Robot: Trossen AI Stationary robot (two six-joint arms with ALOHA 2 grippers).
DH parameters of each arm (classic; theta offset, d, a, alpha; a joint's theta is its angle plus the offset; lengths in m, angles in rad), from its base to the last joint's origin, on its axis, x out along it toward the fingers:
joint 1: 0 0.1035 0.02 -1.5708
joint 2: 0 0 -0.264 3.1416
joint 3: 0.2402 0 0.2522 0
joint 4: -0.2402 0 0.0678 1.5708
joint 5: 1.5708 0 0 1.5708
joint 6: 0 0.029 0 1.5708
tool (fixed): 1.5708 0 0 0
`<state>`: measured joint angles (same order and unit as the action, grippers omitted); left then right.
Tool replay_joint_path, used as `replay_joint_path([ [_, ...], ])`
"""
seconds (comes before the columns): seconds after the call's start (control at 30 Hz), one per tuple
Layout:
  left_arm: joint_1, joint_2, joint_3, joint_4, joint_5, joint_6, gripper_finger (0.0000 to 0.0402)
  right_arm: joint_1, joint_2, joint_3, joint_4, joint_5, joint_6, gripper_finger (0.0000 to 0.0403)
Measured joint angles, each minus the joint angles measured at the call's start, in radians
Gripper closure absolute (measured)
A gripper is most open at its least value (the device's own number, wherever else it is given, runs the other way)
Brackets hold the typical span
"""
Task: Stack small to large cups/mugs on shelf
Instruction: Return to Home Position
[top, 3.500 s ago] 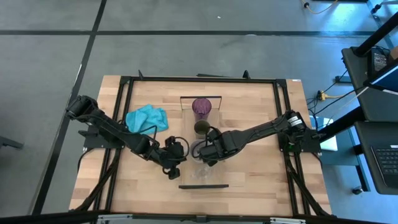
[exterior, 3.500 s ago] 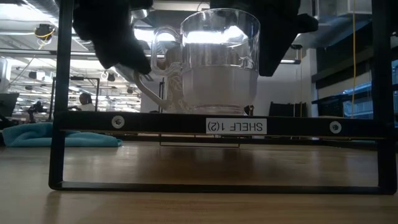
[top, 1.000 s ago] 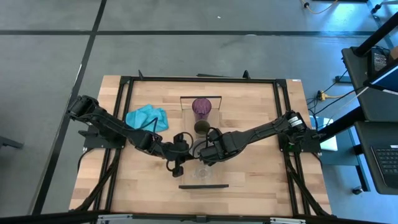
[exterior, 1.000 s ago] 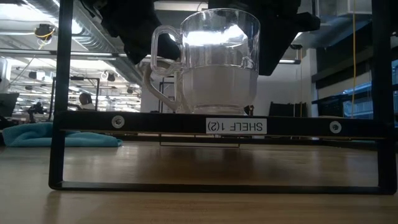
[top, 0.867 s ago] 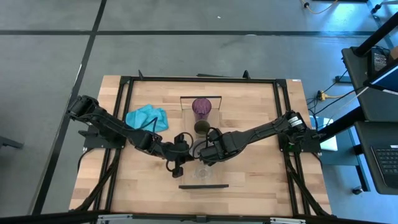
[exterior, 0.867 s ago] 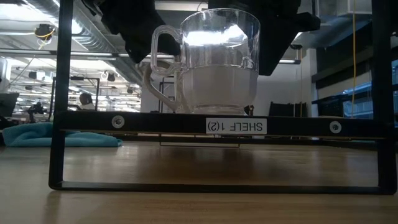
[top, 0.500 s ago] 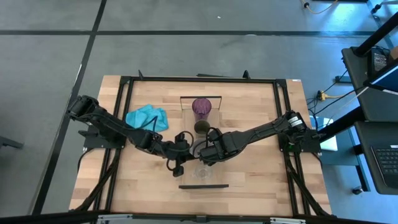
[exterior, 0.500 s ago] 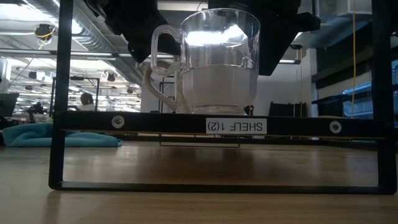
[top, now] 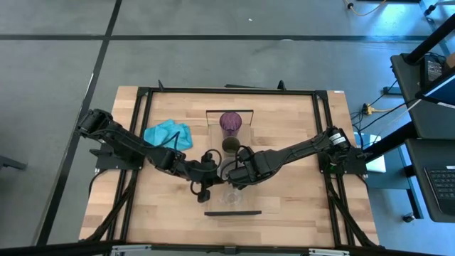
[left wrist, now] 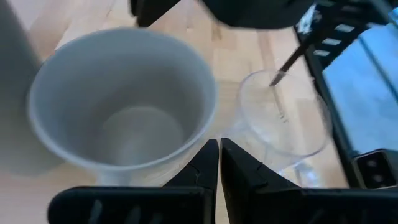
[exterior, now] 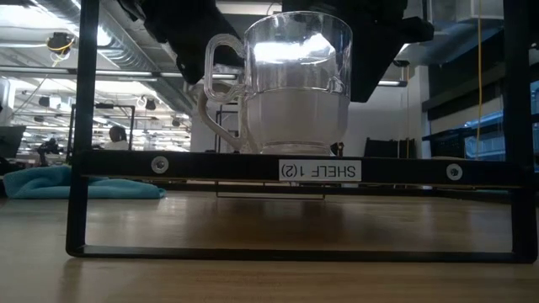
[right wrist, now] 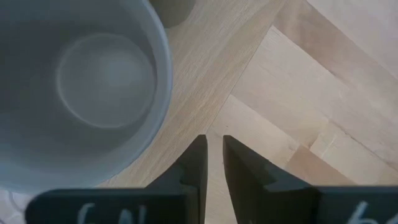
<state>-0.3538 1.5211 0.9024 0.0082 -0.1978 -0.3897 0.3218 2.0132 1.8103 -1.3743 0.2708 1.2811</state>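
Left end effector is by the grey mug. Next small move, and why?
Probably ease the left end effector, fingers shut, against the grey mug to square it on the shelf; it hangs over the gap between mug and clear glass, with the right end effector beside the mug's rim.

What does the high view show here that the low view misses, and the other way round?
Only the high view: the purple tumbler and small dark olive cup in a row along the shelf, the whole teal cloth, and both arms reaching in from the table's sides, the left gripper and right gripper flanking the grey mug.

Only the low view: the "SHELF 1(2)" label and the room behind.

Both: the clear glass, the grey mug, the shelf, the cloth and both grippers.
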Motion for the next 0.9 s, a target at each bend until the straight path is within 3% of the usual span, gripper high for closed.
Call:
replay_joint_path([
  [0.27, -0.035, -0.005, 0.0, 0.03, 0.009, -0.024, 0.039, 0.025, 0.0, 0.002, -0.004, 0.05, 0.006, 0.0349],
  [0.47, -0.06, -0.094, 0.0, 0.028, -0.006, -0.072, 0.039, 0.039, -0.001, 0.059, -0.085, 0.062, -0.001, 0.0349],
  [0.67, -0.056, -0.282, 0.0, -0.036, -0.105, -0.079, 0.039, 0.054, -0.001, 0.269, -0.195, 0.225, -0.02, 0.0349],
  [0.77, -0.05, -0.383, 0.0, -0.108, -0.125, -0.079, 0.039, 0.059, -0.001, 0.418, -0.198, 0.302, -0.15, 0.0349],
  [0.9, -0.061, -0.495, 0.0, -0.133, -0.108, -0.075, 0.039, 0.073, -0.024, 0.546, -0.121, 0.286, -0.322, 0.0349],
])
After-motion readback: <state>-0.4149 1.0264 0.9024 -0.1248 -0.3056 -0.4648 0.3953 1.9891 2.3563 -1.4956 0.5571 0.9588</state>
